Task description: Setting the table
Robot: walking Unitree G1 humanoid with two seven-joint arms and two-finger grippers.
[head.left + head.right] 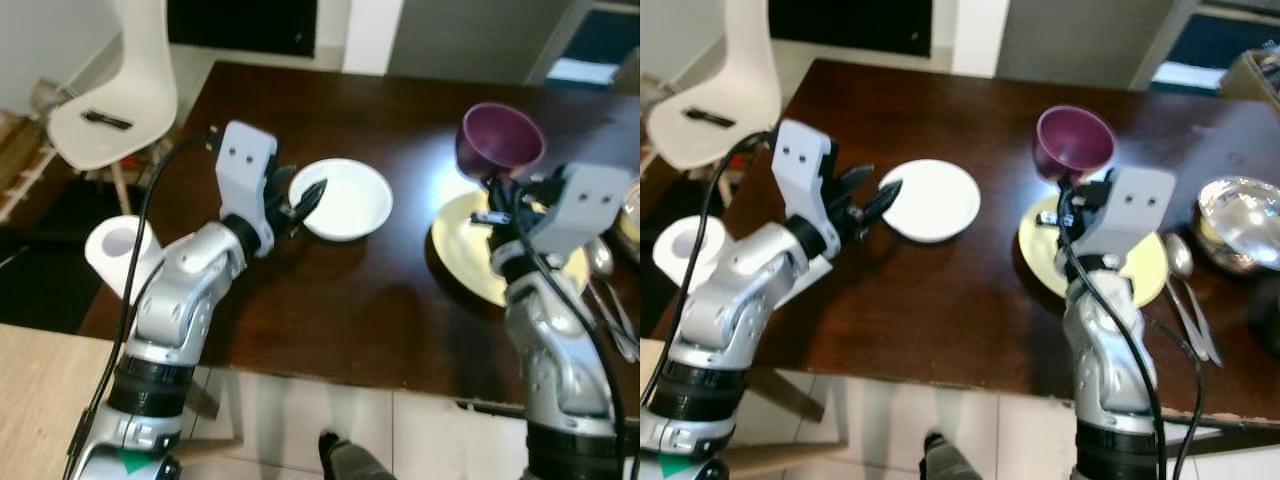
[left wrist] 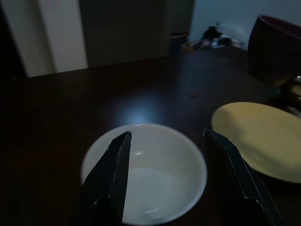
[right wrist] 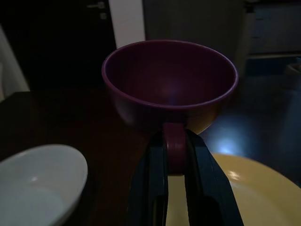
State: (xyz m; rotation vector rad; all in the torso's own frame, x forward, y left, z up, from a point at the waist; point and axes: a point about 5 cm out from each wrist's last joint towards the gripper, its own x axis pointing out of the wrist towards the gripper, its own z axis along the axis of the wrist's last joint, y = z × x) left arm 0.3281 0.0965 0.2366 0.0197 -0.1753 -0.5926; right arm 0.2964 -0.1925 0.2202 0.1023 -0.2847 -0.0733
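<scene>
right end effector [image 3: 175, 162] — clamped on purple cup [image 3: 170, 84] handle, cup held above yellow plate [image 1: 470, 250] | left end effector [image 2: 169, 155] — fingers spread, empty, at white bowl [image 1: 345, 198] on desk [image 1: 340, 300]

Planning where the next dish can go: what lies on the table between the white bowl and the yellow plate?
Nothing: between the white bowl and the yellow plate there is bare dark tabletop, shown in both eye views and the left wrist view.
</scene>
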